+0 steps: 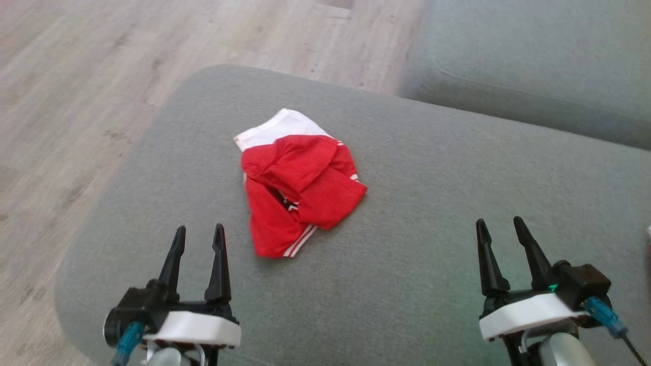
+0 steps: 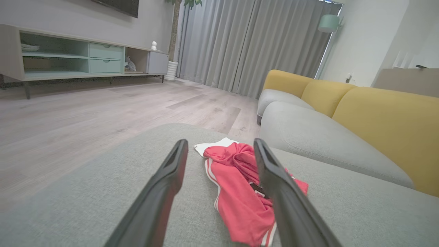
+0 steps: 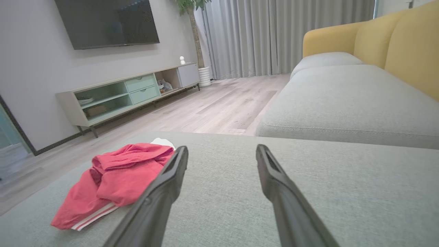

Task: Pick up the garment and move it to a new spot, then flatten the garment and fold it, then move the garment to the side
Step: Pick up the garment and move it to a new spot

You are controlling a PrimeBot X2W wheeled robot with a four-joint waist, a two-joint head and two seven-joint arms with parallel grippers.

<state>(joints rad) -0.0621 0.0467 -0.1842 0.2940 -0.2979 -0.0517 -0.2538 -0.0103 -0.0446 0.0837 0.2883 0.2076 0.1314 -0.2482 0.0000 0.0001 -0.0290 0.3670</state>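
On the grey cushion (image 1: 432, 168) before the robot, the red garment (image 1: 300, 183) lies crumpled in a heap, roughly mid-cushion. Its white band points toward the far edge, and white stripes run along the near hem. A small dark mark peeks out among the folds, too small to read. Near the garment's lower left, the left gripper (image 1: 199, 229) hovers just short of the cloth, its fingers spread wide and holding nothing. Well apart from the cloth, the right gripper (image 1: 499, 221) hangs over bare cushion, fingers likewise spread and empty. Beyond are a pale wood floor (image 1: 76, 76), a grey sofa seat (image 1: 534, 61) with yellow backrests (image 2: 387, 120), a dark television (image 3: 106, 22) above a low cabinet (image 3: 130, 92), and grey curtains (image 2: 247, 44).
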